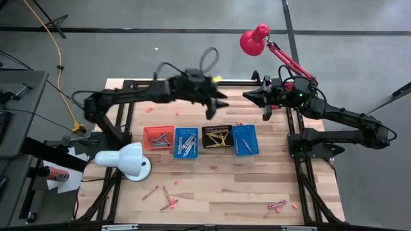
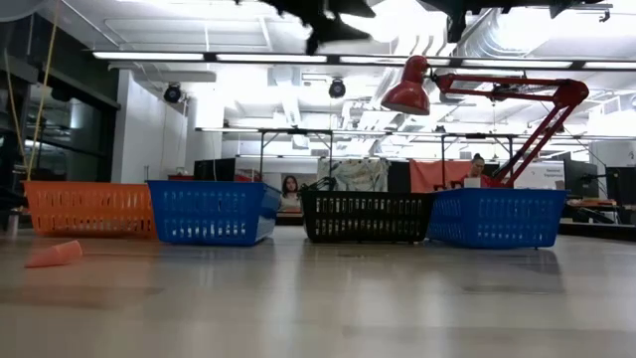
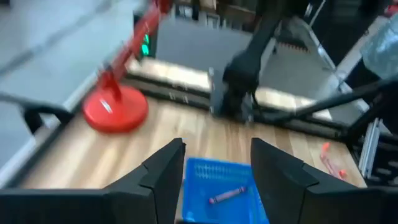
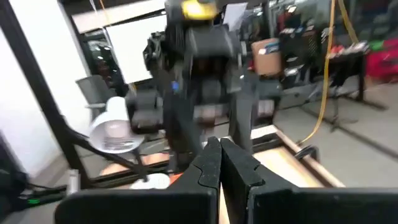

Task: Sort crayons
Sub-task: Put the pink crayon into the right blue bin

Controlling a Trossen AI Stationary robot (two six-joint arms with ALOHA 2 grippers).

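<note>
Crayons (image 1: 168, 200) lie scattered on your desk's (image 1: 218, 183) near edge, more at (image 1: 277, 205); colours are hard to make out. One crayon (image 3: 227, 195) sits in the right blue basket (image 3: 219, 175). Your left gripper (image 3: 214, 171) hovers blurred above it, jaws released, empty. Your right gripper (image 4: 219, 163) waits at the far edge, jaws clenched. Basket contents are hidden in the low view.

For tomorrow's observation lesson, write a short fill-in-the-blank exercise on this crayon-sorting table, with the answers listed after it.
1. The row holds ____ mesh baskets.
2. The basket at the row's left end is coloured ____.
3. The left claw has its fingers ____, above a blue basket holding a crayon.
4. The right claw has its fingers ____.

Answers: four; orange; open; shut
</note>
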